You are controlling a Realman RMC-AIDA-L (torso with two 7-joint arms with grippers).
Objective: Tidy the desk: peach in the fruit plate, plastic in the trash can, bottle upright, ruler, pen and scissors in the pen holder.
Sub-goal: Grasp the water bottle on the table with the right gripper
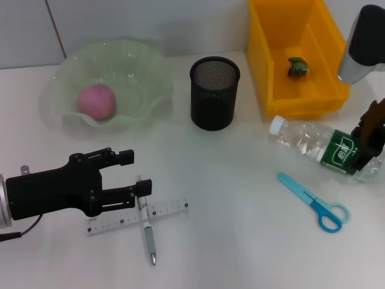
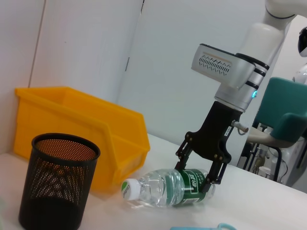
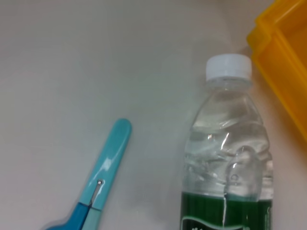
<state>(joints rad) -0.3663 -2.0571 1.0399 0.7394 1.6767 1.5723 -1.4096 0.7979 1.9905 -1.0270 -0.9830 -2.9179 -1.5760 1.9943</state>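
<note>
A black mesh pen holder (image 1: 215, 92) stood at the table's centre, with a yellow plastic bin (image 1: 295, 54) at its 2 o'clock and a pale green ruffled plate (image 1: 111, 84) holding a pink peach (image 1: 96, 101) at its 9 o'clock. The clear water bottle with a green label (image 1: 325, 148) lay on its side, cap toward the holder. The right gripper (image 2: 201, 177) straddled its labelled end, fingers (image 2: 211, 178) spread around it. Blue scissors (image 1: 314, 201) lay at the bottle's 6 o'clock. The left gripper (image 1: 135, 173) hovered, fingers apart, over a clear ruler (image 1: 137, 216) and grey pen (image 1: 147, 232).
</note>
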